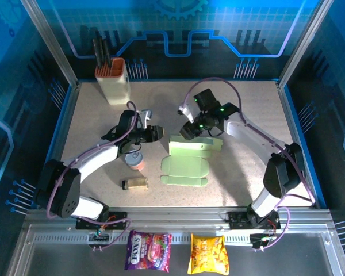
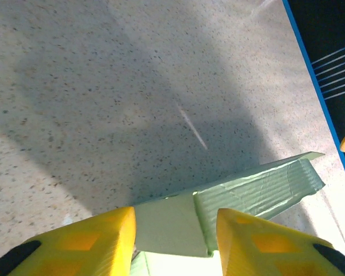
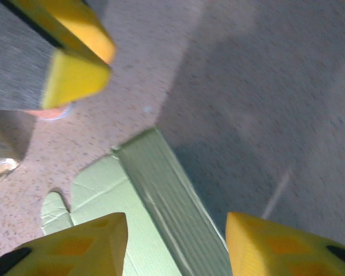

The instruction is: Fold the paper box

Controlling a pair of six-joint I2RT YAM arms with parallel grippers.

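The paper box is pale green card lying mid-table, its near panels flat and its far strip folded up. My left gripper hovers at the box's far-left corner. In the left wrist view its yellow fingers stand apart around a small corner flap of the box, and the gripper is open. My right gripper hangs over the far edge. In the right wrist view the raised strip of the box runs between its parted fingers; that gripper is open, not touching the card.
A cream knife holder with an orange rim stands at the back left. A small pink can and a lying bottle sit left of the box. Two snack packets lie on the front rail.
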